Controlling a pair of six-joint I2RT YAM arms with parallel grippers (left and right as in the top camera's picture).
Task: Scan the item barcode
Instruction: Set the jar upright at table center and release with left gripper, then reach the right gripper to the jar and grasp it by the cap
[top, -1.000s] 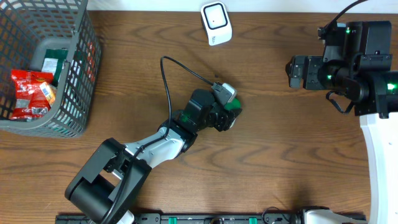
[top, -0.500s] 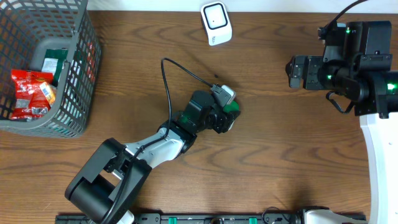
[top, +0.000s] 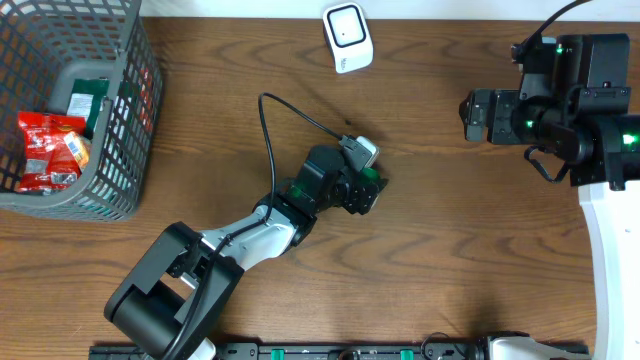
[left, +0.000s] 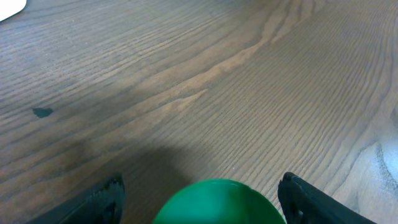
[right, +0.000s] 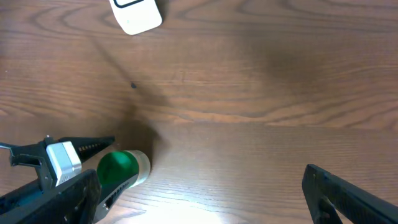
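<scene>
The left tool (left: 202, 182) sits wide around the green-topped item (left: 214, 205) in the middle of the bench (top: 470, 260), not squeezing. Release step, I think. Next it must back away and leave the item on the bench.

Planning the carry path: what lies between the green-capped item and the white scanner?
Just bare table with one small dark speck between the item and scanner, clearest in the right wrist view.
</scene>
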